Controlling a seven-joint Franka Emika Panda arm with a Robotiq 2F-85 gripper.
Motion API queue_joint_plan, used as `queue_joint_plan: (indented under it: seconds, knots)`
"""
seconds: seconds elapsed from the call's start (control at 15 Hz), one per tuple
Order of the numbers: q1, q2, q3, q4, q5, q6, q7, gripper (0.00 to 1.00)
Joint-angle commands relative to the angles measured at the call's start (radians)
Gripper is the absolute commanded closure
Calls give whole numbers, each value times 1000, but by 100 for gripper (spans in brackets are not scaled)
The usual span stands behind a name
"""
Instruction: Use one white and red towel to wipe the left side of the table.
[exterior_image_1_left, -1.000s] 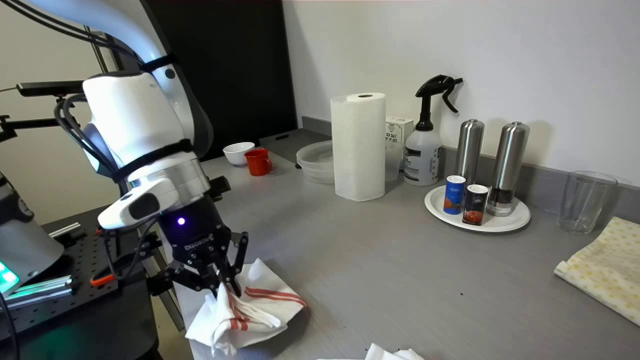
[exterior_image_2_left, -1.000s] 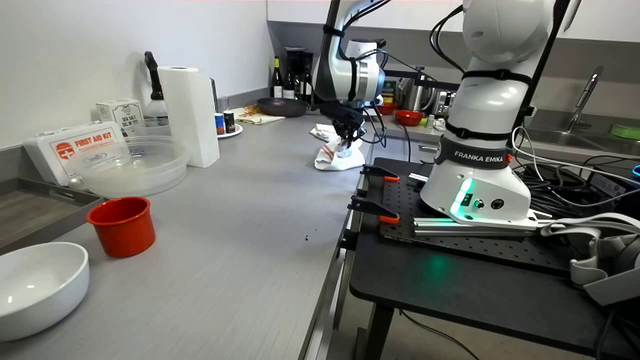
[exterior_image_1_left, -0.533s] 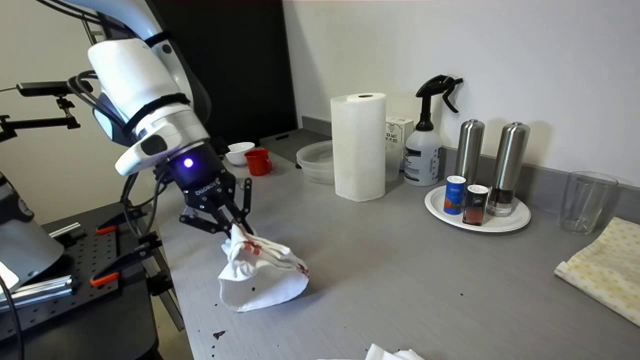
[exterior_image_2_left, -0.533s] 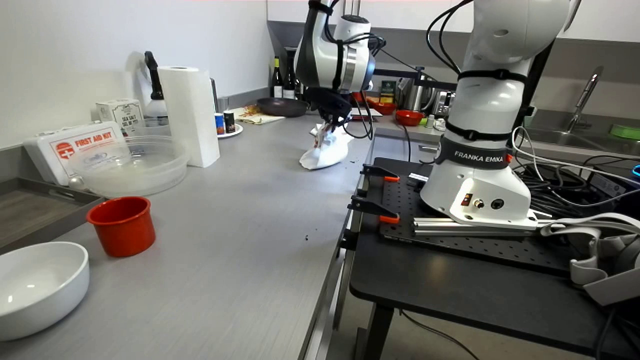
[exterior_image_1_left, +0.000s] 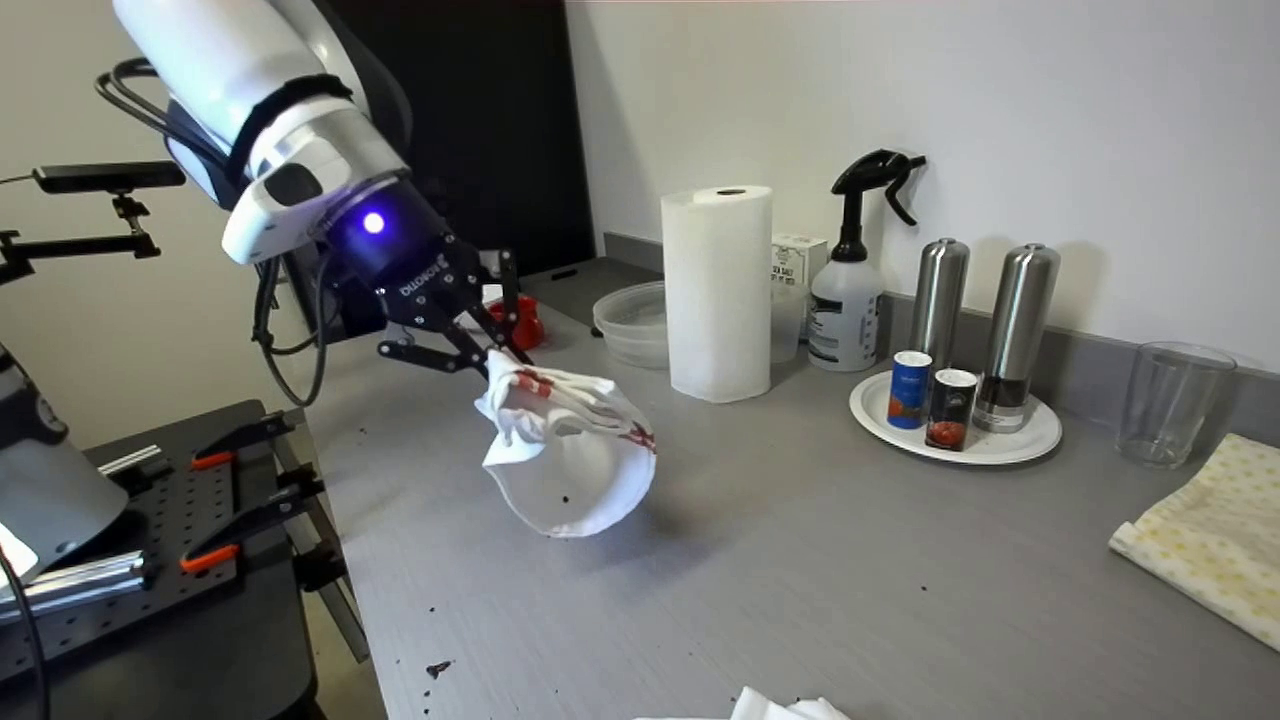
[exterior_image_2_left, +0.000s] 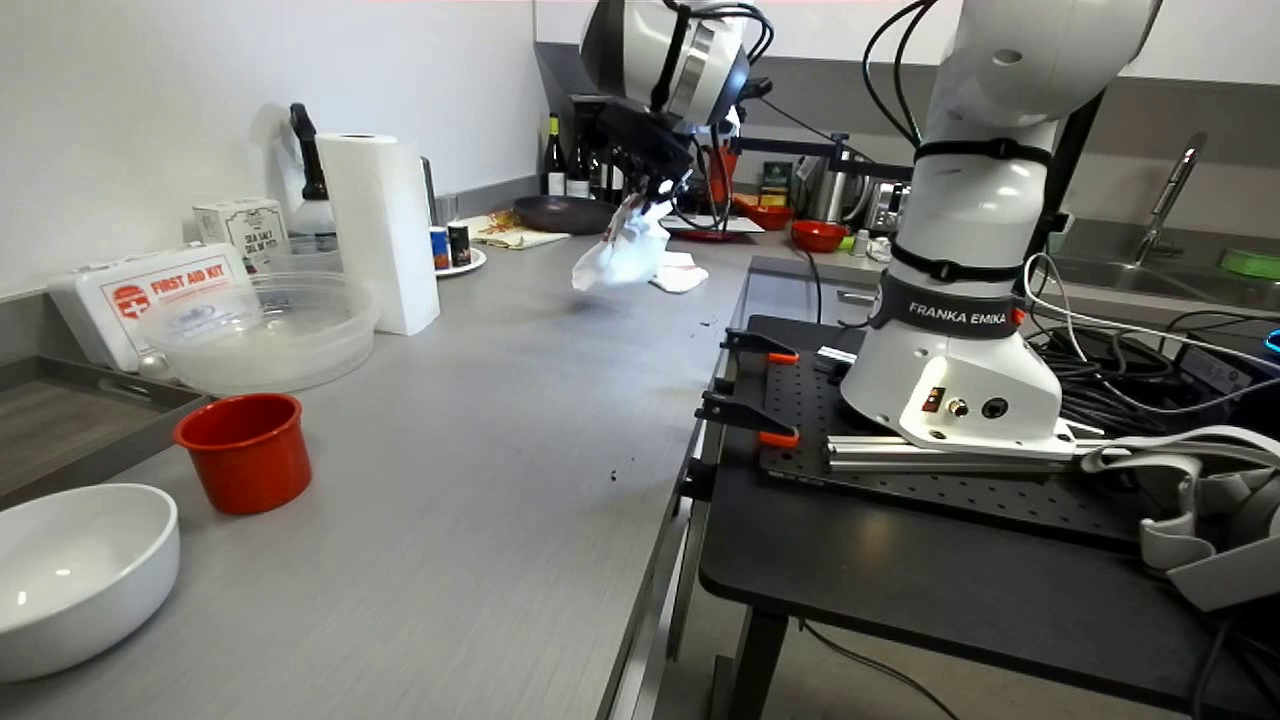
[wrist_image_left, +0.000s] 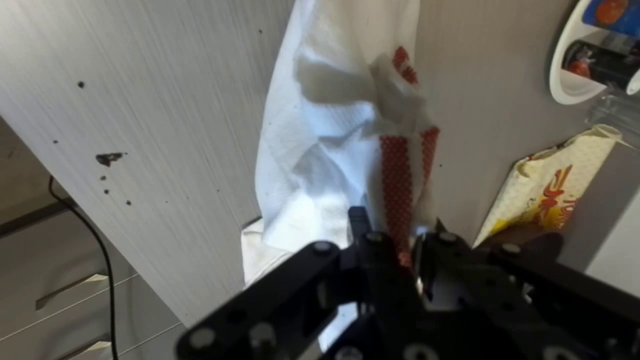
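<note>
Cloth (exterior_image_1_left: 785, 706) of white colour, partly visible, lies nearest to us on the worktop (exterior_image_1_left: 800, 580) in an exterior view, at five o'clock from the white and red towel (exterior_image_1_left: 570, 470). Dark specks (exterior_image_1_left: 437, 669) are at seven o'clock from it. The towel hangs above the worktop; in the wrist view we see the fingers (wrist_image_left: 380, 270) narrow, pinching its bunched part. Farther away, we notice a white plate (exterior_image_1_left: 868, 405) at three o'clock and a spray bottle (exterior_image_1_left: 843, 315) at two.

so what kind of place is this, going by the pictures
Most likely a kitchen, though I can't tell whether it's in a home, office or lab: there is a sink with a tall faucet, plus a dark pan.
</note>
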Motion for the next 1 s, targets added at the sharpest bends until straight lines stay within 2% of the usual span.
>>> queue_joint_plan:
  seconds: [0.0,0.13,0.2,0.4,0.53,0.67,0.8,0.93]
  knots:
    - [-46,-90,-55,42,0,-75,-97,97]
    - [-85,-84,-85,105,-8,-149,-146,97]
    - [-114,-74,-101,138,-67,-207,-129,97]
    - [-168,-15,-143,273,-152,-377,-119,97]
    - [-201,28,-171,360,-359,-502,18,97]
    - [-208,40,-198,472,-519,-681,118,97]
    - [-208,65,-192,591,-586,-842,172,97]
    - [-208,116,-184,734,-597,-1001,187,97]
